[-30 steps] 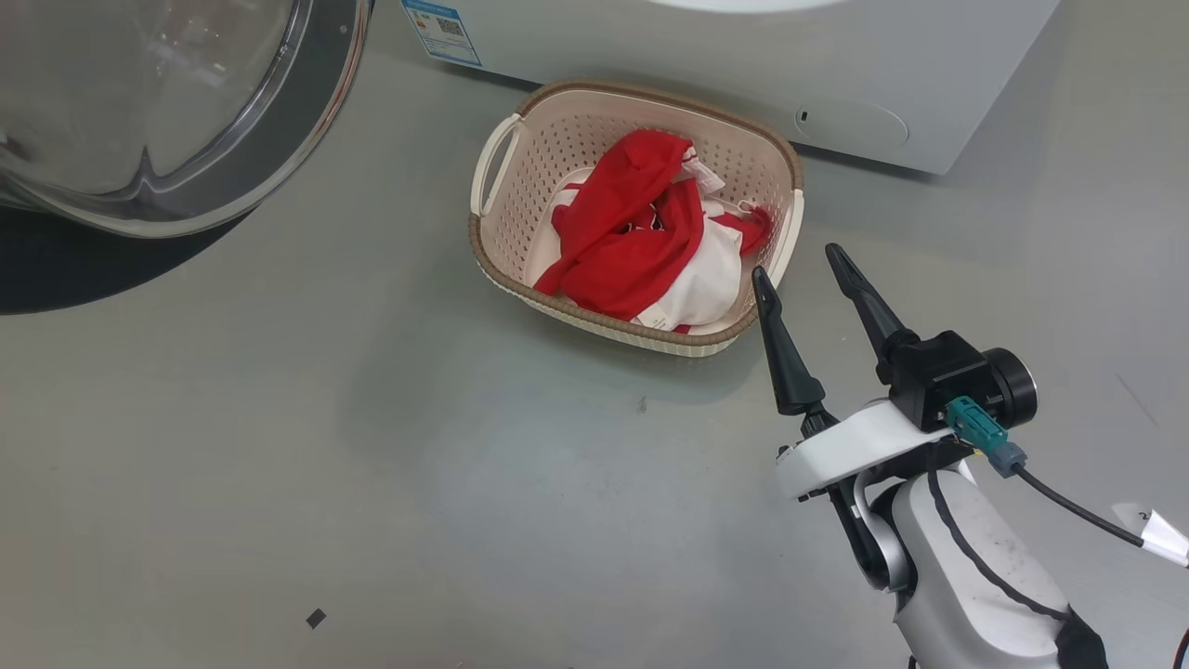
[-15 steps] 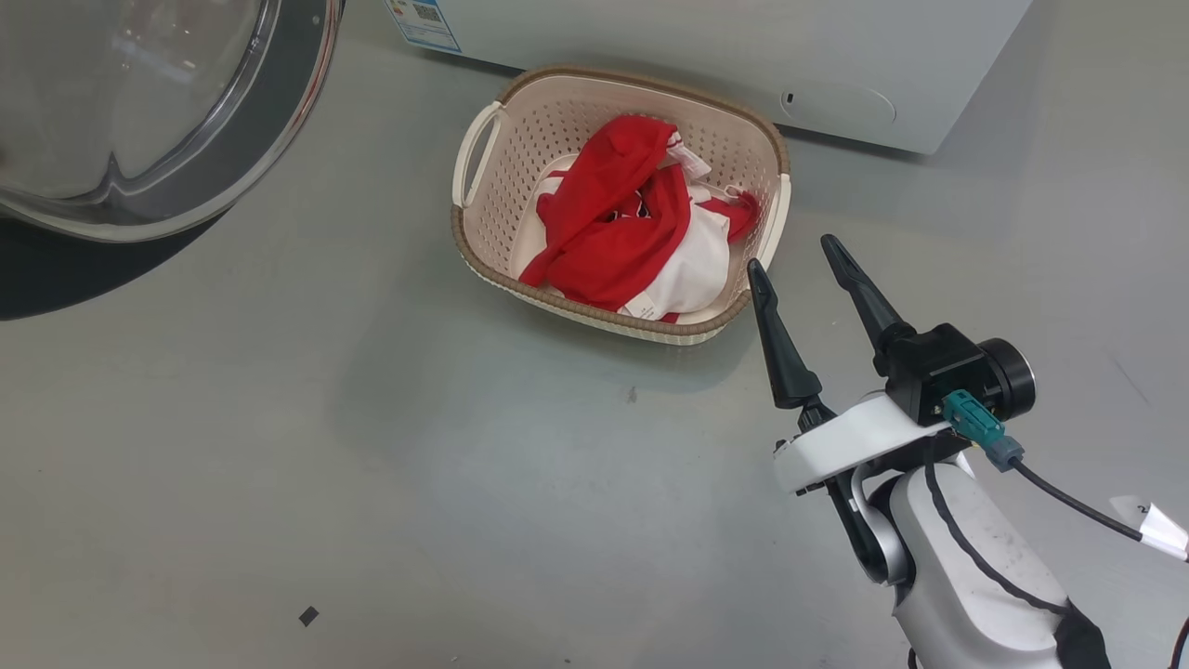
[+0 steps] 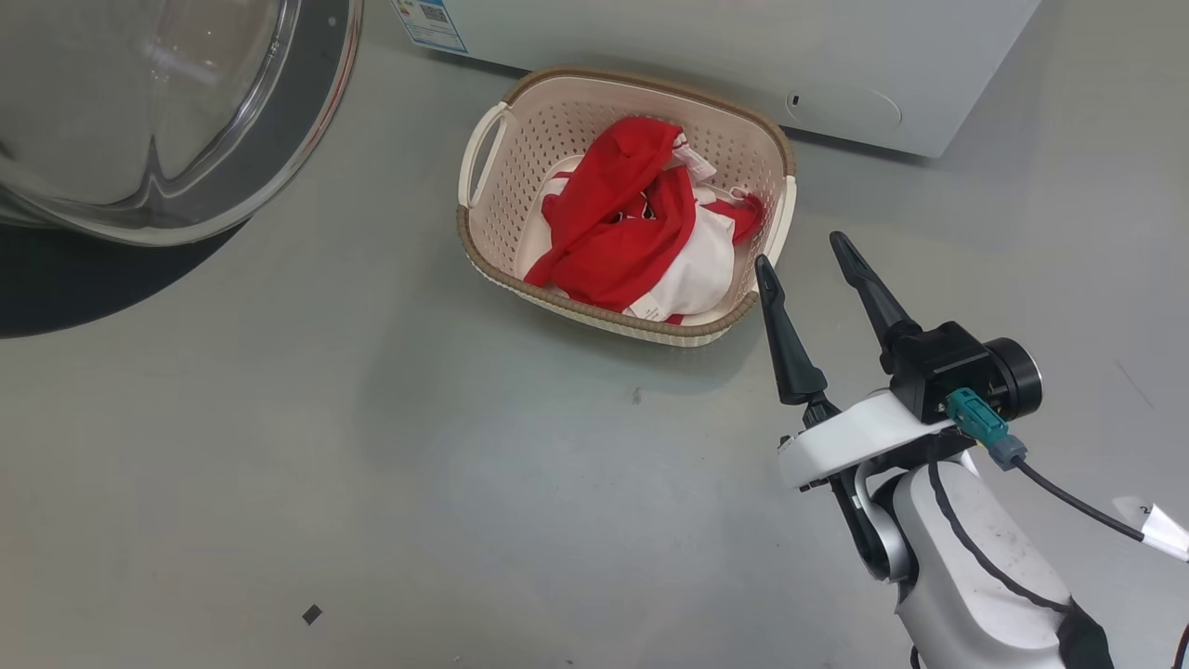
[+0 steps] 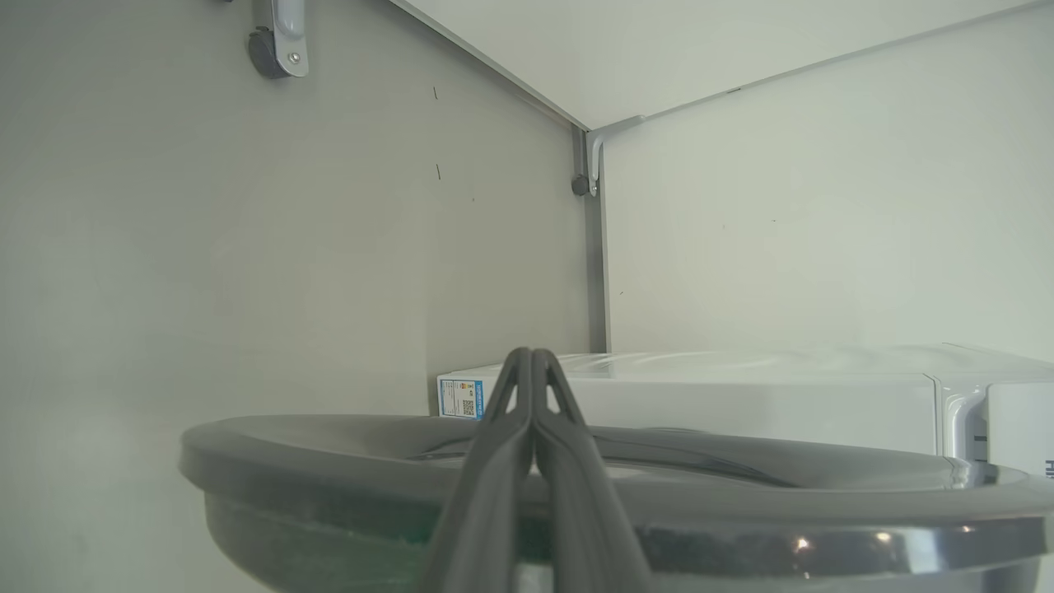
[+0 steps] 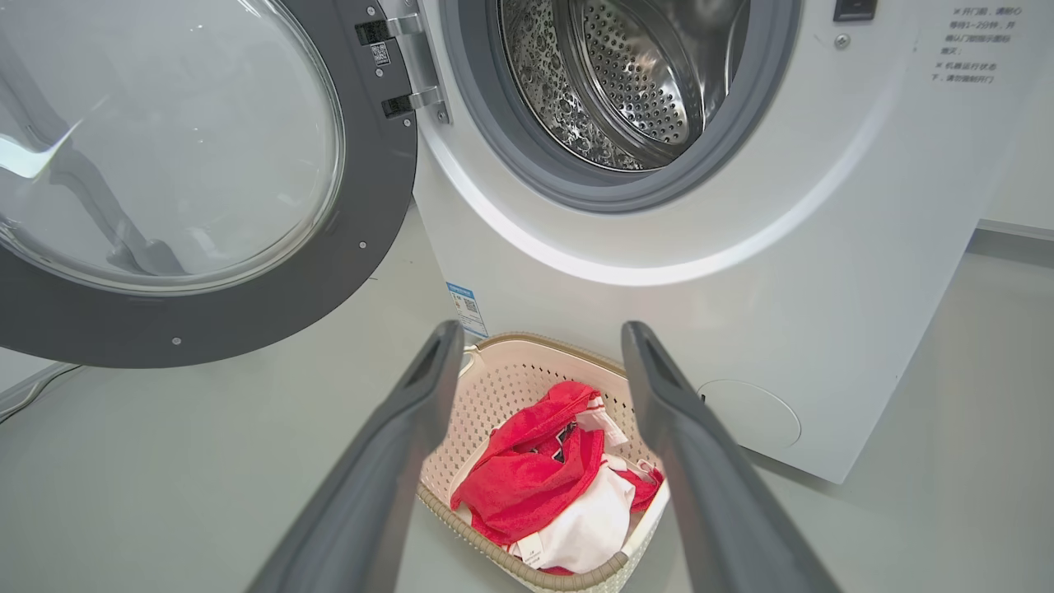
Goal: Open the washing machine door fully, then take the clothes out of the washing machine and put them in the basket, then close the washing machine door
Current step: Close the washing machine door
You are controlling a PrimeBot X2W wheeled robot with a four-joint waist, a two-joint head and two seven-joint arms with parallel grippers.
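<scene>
Right wrist view: the clothes (image 5: 527, 486) lie in the basket (image 5: 510, 371) and the drum (image 5: 626, 91) looks bare, so unloading seems done. The washing machine door (image 5: 375, 214) stands wide; closing remains. The right end effector (image 5: 541, 329) is released, the left end effector (image 4: 531, 354) clenched beside the door.

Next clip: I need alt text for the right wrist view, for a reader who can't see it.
The open right gripper frames a cream basket holding red and white clothes, set on the floor in front of the washing machine. The door stands swung open at left, and the visible part of the steel drum looks bare.
</scene>
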